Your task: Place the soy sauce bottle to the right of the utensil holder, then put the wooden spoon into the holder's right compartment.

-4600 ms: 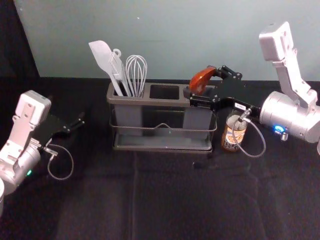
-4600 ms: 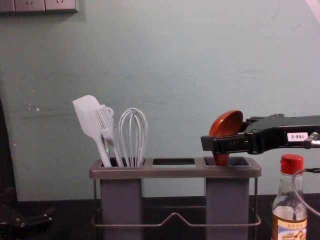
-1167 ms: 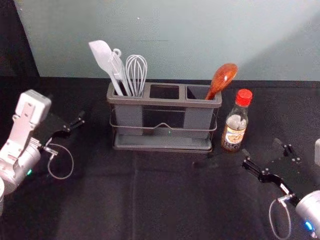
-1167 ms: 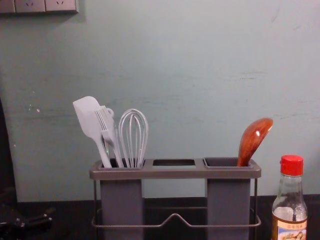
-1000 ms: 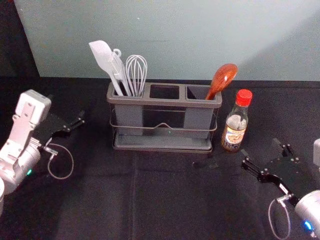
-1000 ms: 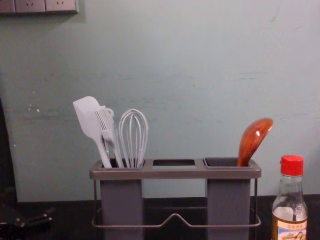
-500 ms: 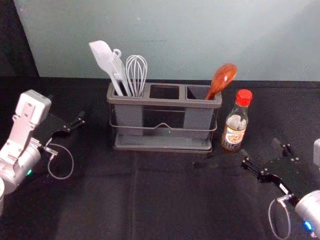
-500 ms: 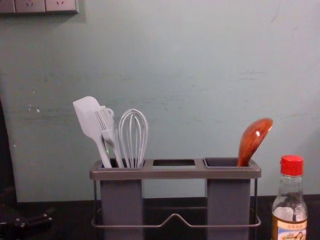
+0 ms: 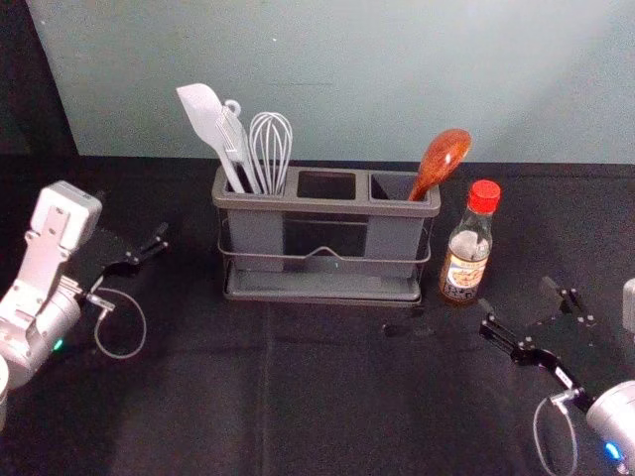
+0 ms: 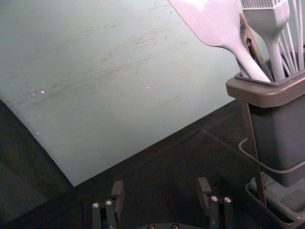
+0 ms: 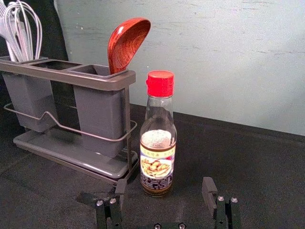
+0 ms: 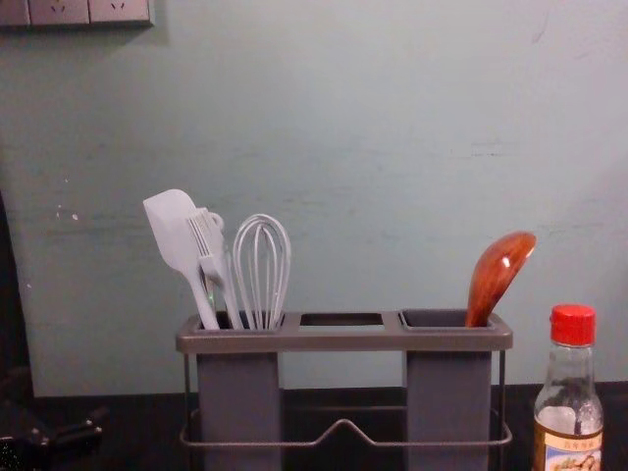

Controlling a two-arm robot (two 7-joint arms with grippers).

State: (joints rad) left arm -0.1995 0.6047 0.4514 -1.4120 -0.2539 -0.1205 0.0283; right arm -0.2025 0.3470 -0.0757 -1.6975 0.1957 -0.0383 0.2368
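Silver arms (image 9: 40, 322), black linkages (image 9: 526, 353);
there's a green light (image 9: 58, 344) glowing on the left; blue light (image 9: 612, 450) on the right; grey cables (image 9: 143, 319) looping off both.

From where I stand, the wooden spoon (image 9: 443, 159) leans in the right compartment of the utensil holder (image 9: 327, 205). The soy sauce bottle (image 9: 466, 260) stands just right of it; spatula (image 9: 203, 114), brush (image 12: 208, 245) and whisk (image 12: 261, 270) share the left compartment.

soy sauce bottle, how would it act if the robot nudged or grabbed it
The soy sauce bottle would probably tip rather than slide if pushed near its red cap, being tall and narrow. Its clear, shiny neck looks like glass, so it may be slippery and breakable. With liquid seemingly low inside, it's likely fairly light.
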